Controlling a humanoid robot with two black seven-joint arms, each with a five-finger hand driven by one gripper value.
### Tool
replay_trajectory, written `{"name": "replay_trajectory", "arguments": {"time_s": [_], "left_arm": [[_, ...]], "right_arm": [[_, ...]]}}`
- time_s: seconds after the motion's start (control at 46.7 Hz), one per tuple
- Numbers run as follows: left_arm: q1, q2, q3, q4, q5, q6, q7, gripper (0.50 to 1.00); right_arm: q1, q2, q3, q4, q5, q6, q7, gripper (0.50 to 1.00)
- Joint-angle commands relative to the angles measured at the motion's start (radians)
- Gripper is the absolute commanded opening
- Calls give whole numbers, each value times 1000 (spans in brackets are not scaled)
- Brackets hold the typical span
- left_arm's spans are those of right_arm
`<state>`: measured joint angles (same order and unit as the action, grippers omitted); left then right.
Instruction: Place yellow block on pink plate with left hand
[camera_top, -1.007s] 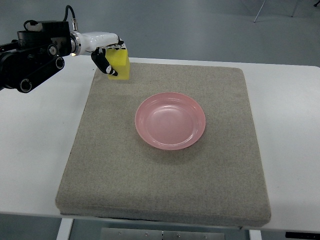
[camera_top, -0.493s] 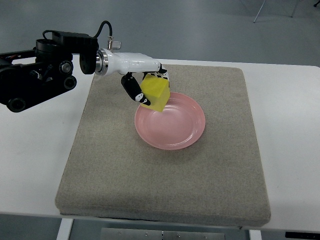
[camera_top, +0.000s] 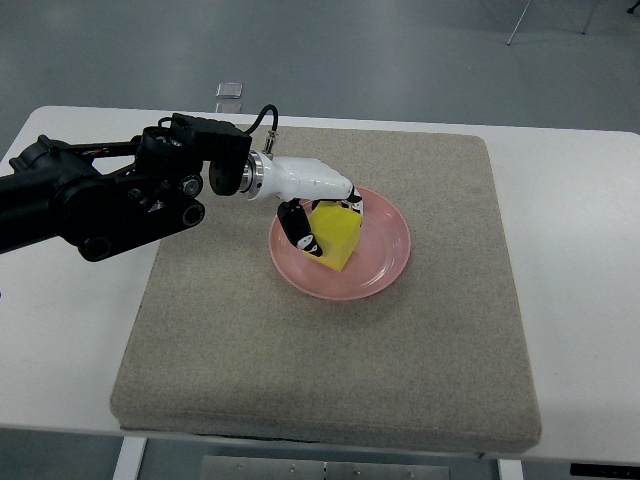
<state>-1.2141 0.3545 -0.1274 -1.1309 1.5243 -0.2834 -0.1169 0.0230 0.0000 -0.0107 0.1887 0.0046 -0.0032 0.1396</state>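
Moved: left hand (camera_top: 318, 215) lowered onto pink plate (camera_top: 392, 262) | yellow block (camera_top: 335, 236) tilted, gripped

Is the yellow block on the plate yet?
Over it: the yellow foam block sits inside the round pink plate's rim, left robot hand gripping; contact unclear.

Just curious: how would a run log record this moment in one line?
left robot hand: grips yellow block | block: over pink plate | release: not yet

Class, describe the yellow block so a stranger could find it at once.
On the white table lies a grey mat, with a pink plate near its middle. The yellow block sits over that plate, gripped by the left hand: the only yellow, boxy thing.
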Motion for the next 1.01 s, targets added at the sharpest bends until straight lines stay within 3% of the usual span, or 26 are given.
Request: {"name": "replay_trajectory", "arguments": {"time_s": [0.0, 0.086, 0.279, 0.557, 0.814, 0.986], "left_arm": [[1, 0, -1, 11, -18, 4, 0, 895], [-1, 0, -3, 11, -29, 24, -1, 992], [2, 9, -6, 8, -137, 46, -7, 994], [-4, 67, -72, 23, -518, 44, -6, 996], [16, 77, -178, 181, -736, 38, -6, 996], [50, 77, -285, 374, -1050, 35, -6, 996]], "right_arm": [[0, 0, 0, 0, 0, 0, 0, 924], [0, 0, 0, 0, 0, 0, 0, 924], [0, 0, 0, 0, 0, 0, 0, 924], [0, 0, 0, 0, 0, 0, 0, 924], [0, 0, 0, 0, 0, 0, 0, 924], [0, 0, 0, 0, 0, 0, 0, 924]]}}
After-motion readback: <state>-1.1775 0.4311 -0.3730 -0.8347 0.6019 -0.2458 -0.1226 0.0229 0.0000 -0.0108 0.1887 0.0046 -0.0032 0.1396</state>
